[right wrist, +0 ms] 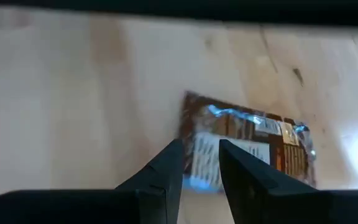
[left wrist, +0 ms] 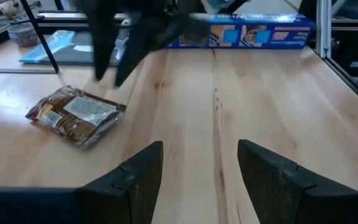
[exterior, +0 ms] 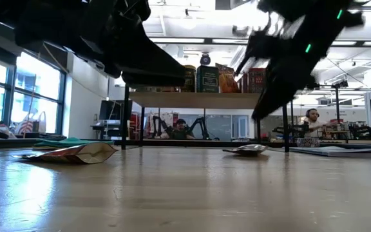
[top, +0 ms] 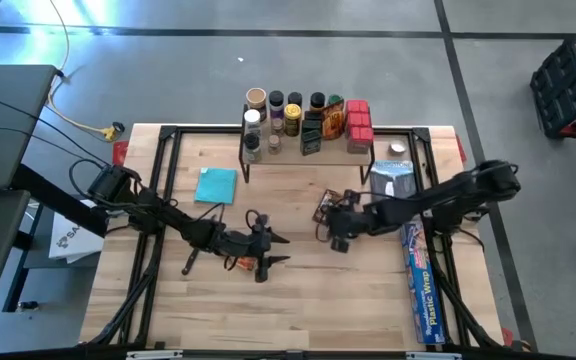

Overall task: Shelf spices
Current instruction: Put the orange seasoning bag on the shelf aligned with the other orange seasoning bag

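Note:
The shelf [top: 308,155] stands at the table's far edge with several spice jars, tins and red boxes [top: 303,115] on its top. A brown spice packet [right wrist: 247,146] lies flat on the table mid-right. My right gripper [right wrist: 201,155] hovers just above it, slanting down, open by a narrow gap with nothing between its fingers. An orange packet [exterior: 76,153] lies flat under my left arm. My left gripper [left wrist: 201,168] is raised over the table's middle, open and with nothing in it, facing the brown packet [left wrist: 73,115].
A teal cloth [top: 216,185] lies in front of the shelf's left end. A long blue plastic-wrap box [top: 418,275] lies along the right edge, with a blue-white bag [top: 393,180] and a small bowl [top: 398,150] beyond it. Bare wood fills the near half.

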Controlling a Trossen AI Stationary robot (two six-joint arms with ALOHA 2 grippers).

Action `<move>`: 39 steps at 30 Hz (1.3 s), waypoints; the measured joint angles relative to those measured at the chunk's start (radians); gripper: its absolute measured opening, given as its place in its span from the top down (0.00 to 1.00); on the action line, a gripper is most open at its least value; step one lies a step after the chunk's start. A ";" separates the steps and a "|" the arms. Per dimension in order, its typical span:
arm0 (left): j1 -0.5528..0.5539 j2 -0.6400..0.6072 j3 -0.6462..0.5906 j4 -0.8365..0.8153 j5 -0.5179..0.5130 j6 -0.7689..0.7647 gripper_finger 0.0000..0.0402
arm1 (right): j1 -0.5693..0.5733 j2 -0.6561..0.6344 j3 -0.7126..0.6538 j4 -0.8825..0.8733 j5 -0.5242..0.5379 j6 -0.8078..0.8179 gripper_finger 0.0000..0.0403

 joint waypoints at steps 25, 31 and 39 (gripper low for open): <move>0.014 0.000 -0.001 -0.028 0.015 -0.085 0.49 | 0.176 0.188 0.156 0.165 -0.220 -0.170 0.75; 0.121 0.052 0.017 0.012 0.136 -0.087 0.51 | 0.268 0.261 0.160 0.164 -0.182 -0.275 0.75; 0.185 0.146 0.065 0.010 0.294 -0.085 0.57 | 0.284 0.333 0.160 0.143 -0.130 -0.398 0.75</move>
